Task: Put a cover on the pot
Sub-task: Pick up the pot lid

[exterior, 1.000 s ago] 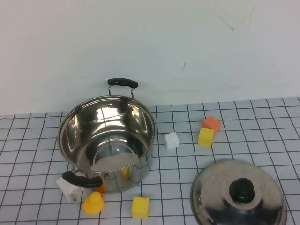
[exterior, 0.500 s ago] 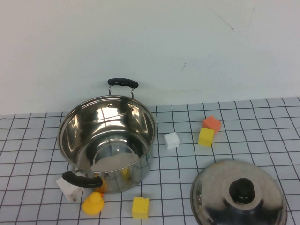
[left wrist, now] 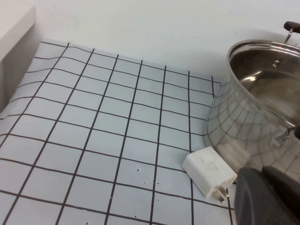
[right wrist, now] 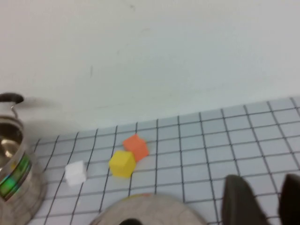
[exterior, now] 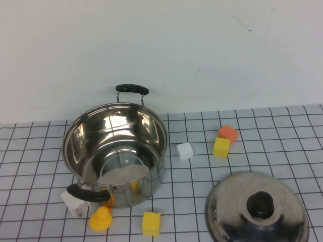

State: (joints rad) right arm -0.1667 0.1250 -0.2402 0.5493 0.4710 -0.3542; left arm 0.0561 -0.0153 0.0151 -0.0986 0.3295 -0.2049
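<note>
The pot [exterior: 116, 133], large shiny steel with two black loop handles, stands open on the gridded table at the left of the high view. It also shows in the left wrist view [left wrist: 253, 117] and the right wrist view [right wrist: 14, 183]. The domed steel lid [exterior: 232, 201] with a black knob lies on the table at the front right, apart from the pot; its edge shows in the right wrist view [right wrist: 150, 211]. Neither gripper shows in the high view. My left gripper [left wrist: 262, 177] is shut and empty raised short of the pot. My right gripper [right wrist: 265, 199] is open and empty, raised short of the lid.
A white charger plug [exterior: 74, 201] lies by the pot's near handle. A yellow duck [exterior: 101, 218] and a yellow block [exterior: 151, 223] sit in front of the pot. White [exterior: 184, 150], yellow [exterior: 221, 146] and orange [exterior: 228, 132] blocks lie right of the pot, behind the lid.
</note>
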